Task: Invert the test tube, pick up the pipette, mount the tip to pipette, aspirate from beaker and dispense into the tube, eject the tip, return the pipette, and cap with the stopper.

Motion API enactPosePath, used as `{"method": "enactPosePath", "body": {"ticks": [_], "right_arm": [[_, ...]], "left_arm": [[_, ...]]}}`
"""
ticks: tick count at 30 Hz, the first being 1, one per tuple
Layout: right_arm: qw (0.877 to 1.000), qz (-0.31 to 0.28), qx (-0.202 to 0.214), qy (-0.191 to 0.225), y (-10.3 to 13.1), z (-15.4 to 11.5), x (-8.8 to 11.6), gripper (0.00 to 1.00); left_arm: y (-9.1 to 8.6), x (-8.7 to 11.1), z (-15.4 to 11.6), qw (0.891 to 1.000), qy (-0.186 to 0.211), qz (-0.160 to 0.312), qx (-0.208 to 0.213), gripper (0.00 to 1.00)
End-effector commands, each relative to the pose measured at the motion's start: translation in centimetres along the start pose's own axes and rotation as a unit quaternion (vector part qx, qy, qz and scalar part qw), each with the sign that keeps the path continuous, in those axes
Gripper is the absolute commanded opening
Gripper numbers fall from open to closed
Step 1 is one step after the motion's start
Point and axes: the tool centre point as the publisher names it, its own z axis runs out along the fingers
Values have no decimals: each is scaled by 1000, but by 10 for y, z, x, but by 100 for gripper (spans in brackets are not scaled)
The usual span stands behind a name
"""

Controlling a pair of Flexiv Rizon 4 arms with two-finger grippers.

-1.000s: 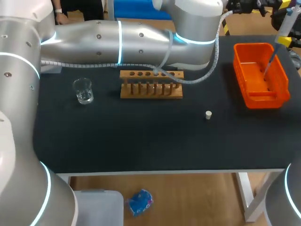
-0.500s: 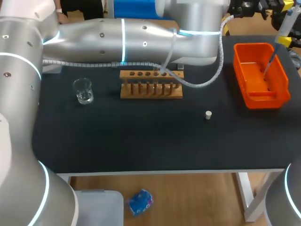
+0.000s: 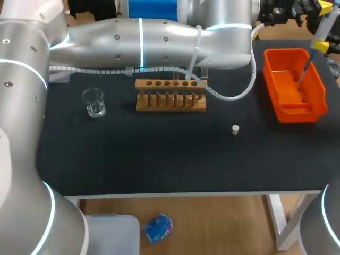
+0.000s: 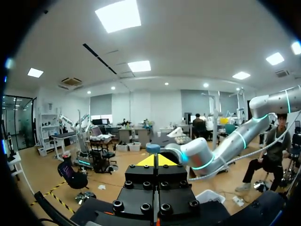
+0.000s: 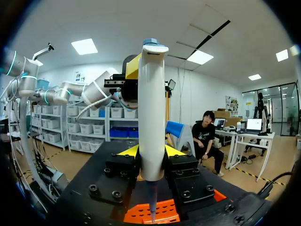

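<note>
- The right end effector (image 5: 151, 151) pinches the pipette (image 5: 152, 117) upright by its body, with the thin tip (image 5: 151, 209) hanging over the orange bin (image 3: 317, 79) at the counter's (image 3: 159, 159) far right corner.
- The left end effector (image 4: 156, 160) has its fingers pressed together and sits just at the pipette's blue top button (image 4: 153, 148).
- This looks like the tip-ejecting step.
- Press straight down along the pipette's axis so it doesn't tilt or slide in the grip.
- Keep the tip inside the bin's walls so it drops in.
- The stopper (image 3: 235, 129) lies on the counter near the rack (image 3: 170, 101), not yet used.
</note>
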Motion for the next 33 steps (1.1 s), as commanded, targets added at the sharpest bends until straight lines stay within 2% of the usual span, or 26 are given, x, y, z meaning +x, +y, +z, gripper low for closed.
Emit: {"method": "enactPosePath", "body": {"ticks": [1, 15, 33], "right_arm": [[1000, 0, 0, 1, 0, 0, -1, 0], [1000, 0, 0, 1, 0, 0, -1, 0], [1000, 0, 0, 1, 0, 0, -1, 0]], "left_arm": [[5, 0, 2, 1000, -7, -1, 24, 0], [9, -1, 2, 1000, -13, 0, -17, 0], [23, -2, 1, 1000, -19, -13, -16, 0]]}}
